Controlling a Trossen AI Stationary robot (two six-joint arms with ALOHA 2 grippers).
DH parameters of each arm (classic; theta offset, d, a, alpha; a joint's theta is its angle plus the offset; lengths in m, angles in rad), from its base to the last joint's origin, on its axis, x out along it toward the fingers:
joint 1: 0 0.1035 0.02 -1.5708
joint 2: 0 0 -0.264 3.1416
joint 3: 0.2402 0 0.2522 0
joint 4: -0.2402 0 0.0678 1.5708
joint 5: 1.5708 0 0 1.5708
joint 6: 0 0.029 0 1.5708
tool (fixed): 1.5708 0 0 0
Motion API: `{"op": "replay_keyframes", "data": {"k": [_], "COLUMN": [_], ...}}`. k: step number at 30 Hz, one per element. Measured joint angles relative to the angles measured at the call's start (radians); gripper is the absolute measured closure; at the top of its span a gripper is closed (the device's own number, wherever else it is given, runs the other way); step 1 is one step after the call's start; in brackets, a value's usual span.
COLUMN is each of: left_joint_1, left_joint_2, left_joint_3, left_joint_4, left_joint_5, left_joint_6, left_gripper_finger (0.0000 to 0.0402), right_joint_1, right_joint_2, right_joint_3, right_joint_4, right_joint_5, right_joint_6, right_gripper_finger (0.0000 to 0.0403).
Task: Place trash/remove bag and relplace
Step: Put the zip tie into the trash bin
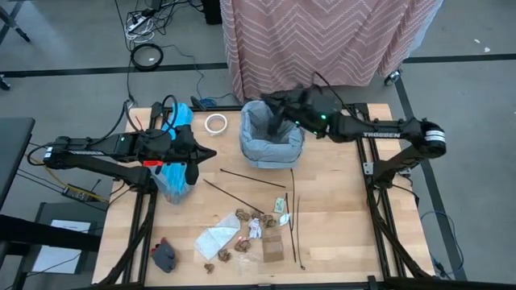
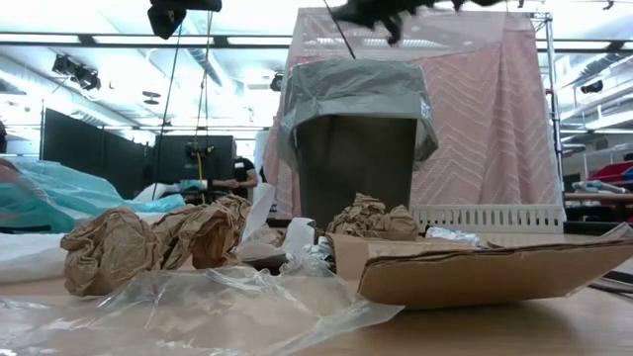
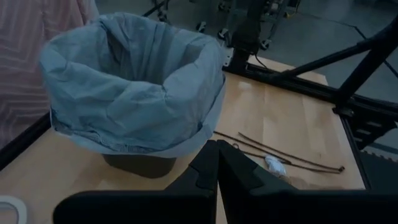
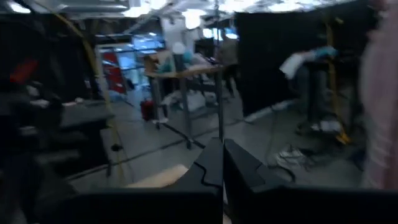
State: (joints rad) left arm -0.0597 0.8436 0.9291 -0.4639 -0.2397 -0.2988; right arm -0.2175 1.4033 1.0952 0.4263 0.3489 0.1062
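Note:
The bin lined with the light grey bag (image 1: 270,133) stands at the table's far middle. Over its mouth my right gripper (image 1: 276,103) is shut on a thin dark stick (image 2: 346,40). My left gripper (image 1: 208,151) hovers shut and empty to the bin's left, above the table. The turquoise bag (image 1: 173,176) lies crumpled under the left arm. Trash lies on the near half of the table: dark sticks (image 1: 242,175), brown paper wads (image 1: 246,216), a cardboard scrap (image 1: 272,248) and white paper (image 1: 216,240). My right gripper pinches the stick partway along (image 2: 336,14) between its two fingers. It reaches roughly level from the table's right side. The stick slants down below the fingers, clear of the table, its lower end at the grey bag's rim (image 2: 354,59).
A white tape ring (image 1: 214,123) lies left of the bin. A dark grey and red object (image 1: 164,255) sits at the near left corner. A pink patterned cloth (image 1: 330,40) hangs behind the table's far edge. Bare wood shows at the table's right (image 1: 330,201).

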Motion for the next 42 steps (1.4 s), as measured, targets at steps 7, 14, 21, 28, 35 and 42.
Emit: {"op": "replay_keyframes", "data": {"k": [7, 14, 21, 28, 35, 42], "left_joint_1": [0.000, 0.000, 0.000, 0.000, 0.000, 0.000], "left_joint_2": [0.000, 0.000, 0.000, 0.000, 0.000, 0.000], "left_joint_3": [0.000, 0.000, 0.000, 0.000, 0.000, 0.000], "left_joint_4": [0.004, 0.004, 0.003, 0.002, 0.002, 0.002], "left_joint_5": [-0.057, -0.059, -0.059, -0.051, -0.050, -0.047], "left_joint_6": [0.014, 0.033, 0.033, 0.033, 0.033, 0.032], "left_gripper_finger": [0.0387, 0.0387, 0.0387, 0.0387, 0.0387, 0.0387], "right_joint_1": [-0.013, -0.013, -0.009, 0.177, 0.542, 0.628], "right_joint_2": [-0.049, -0.036, -0.081, -0.299, -0.323, -0.099], "right_joint_3": [-0.176, -0.181, -0.181, -0.180, -0.181, -0.181], "right_joint_4": [0.017, 0.025, 0.029, -0.459, -0.944, -1.081], "right_joint_5": [-0.003, -0.059, -0.034, -0.238, -0.132, -0.142], "right_joint_6": [0.010, -0.002, 0.061, 0.346, 0.521, 0.707], "right_gripper_finger": [0.0403, 0.0342, 0.0222, 0.0210, 0.0239, 0.0241]}}
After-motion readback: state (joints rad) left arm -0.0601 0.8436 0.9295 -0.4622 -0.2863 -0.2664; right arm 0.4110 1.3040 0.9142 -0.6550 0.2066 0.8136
